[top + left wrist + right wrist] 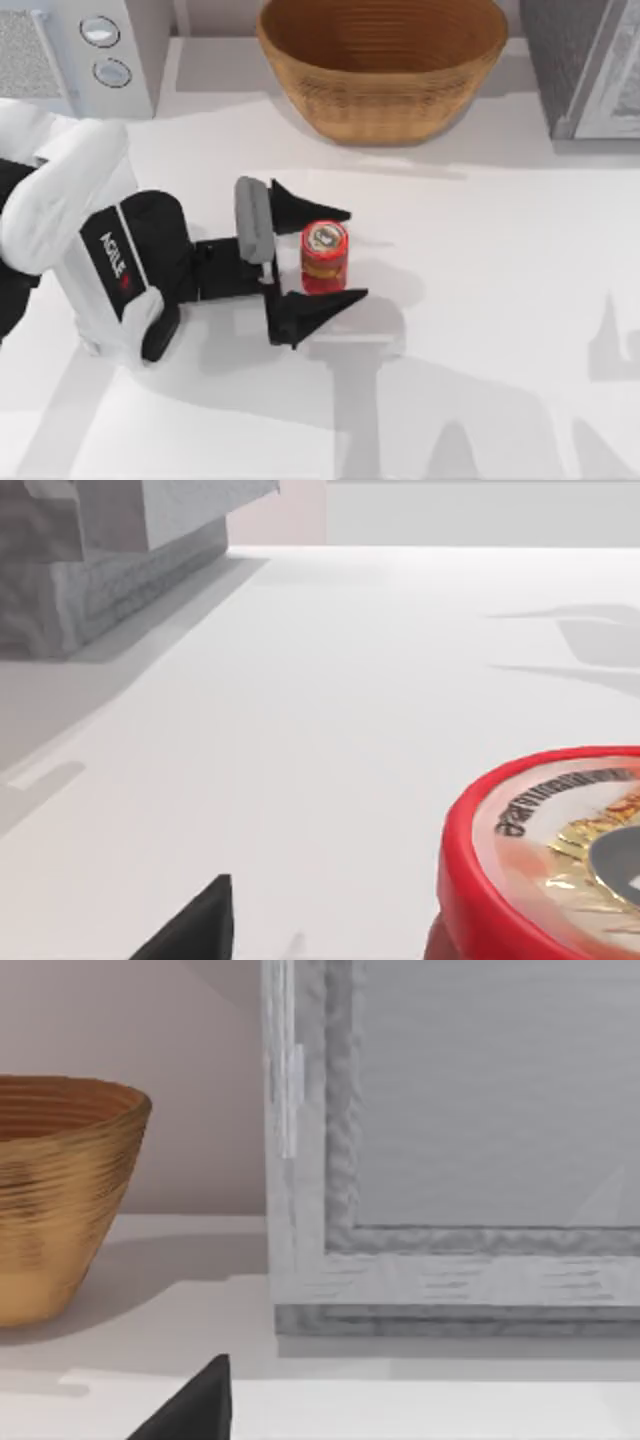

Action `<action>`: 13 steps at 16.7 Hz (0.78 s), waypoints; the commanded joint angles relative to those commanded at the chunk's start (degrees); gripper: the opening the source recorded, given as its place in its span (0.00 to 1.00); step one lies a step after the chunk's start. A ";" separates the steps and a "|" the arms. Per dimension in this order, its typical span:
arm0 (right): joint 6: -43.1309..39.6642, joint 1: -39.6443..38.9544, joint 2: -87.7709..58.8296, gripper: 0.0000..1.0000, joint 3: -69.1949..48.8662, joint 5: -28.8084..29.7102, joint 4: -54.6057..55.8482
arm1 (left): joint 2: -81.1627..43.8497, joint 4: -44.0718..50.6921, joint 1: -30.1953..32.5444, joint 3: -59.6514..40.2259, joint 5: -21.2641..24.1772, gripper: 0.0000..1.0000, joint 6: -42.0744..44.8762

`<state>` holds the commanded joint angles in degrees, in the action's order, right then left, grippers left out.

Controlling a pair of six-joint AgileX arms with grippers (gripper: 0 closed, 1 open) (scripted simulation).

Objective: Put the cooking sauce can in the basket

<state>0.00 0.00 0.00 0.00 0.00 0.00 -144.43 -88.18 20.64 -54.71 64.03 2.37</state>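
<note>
Our left gripper (pixel 335 255) lies low over the white worktop (pixel 480 250), its black fingers (pixel 310 212) spread wide on either side of the small red cylindrical can with the silver-grey top (pixel 324 255), not yet clamped. The can stands upright, well apart from the large tan woven wicker basket (pixel 382 70) at the worktop's far edge.

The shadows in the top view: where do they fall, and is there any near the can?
Top view: the cooking sauce can and the open left gripper cast soft grey shadows toward the table's right; the basket darkens the table beneath it. Left wrist view: faint shadows cross the far tabletop.
</note>
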 joint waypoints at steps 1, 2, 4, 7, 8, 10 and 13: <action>0.00 0.00 0.00 1.00 0.00 0.00 0.00 | 0.00 0.00 0.00 0.00 0.00 0.85 0.00; 0.00 0.00 0.00 1.00 0.00 0.00 0.00 | 0.00 0.00 0.00 0.00 0.00 0.77 0.00; 0.00 0.00 0.00 1.00 0.00 0.00 0.00 | 0.00 0.00 0.00 0.00 0.00 0.62 0.00; 0.00 0.00 0.00 1.00 0.00 0.00 0.00 | 0.00 0.00 0.00 0.00 0.00 0.40 0.00; 0.00 0.00 0.00 1.00 0.00 0.00 0.00 | 0.00 0.00 0.00 0.00 0.00 0.32 0.00; 0.00 0.00 0.00 1.00 0.00 0.00 0.00 | 0.00 0.00 0.00 0.00 0.00 0.17 0.00; 0.00 0.00 0.00 1.00 0.00 0.00 0.00 | 0.00 0.00 0.00 0.00 0.00 0.00 0.00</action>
<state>0.00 0.00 0.00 0.00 0.00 0.00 -144.43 -88.18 20.64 -54.71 64.03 2.37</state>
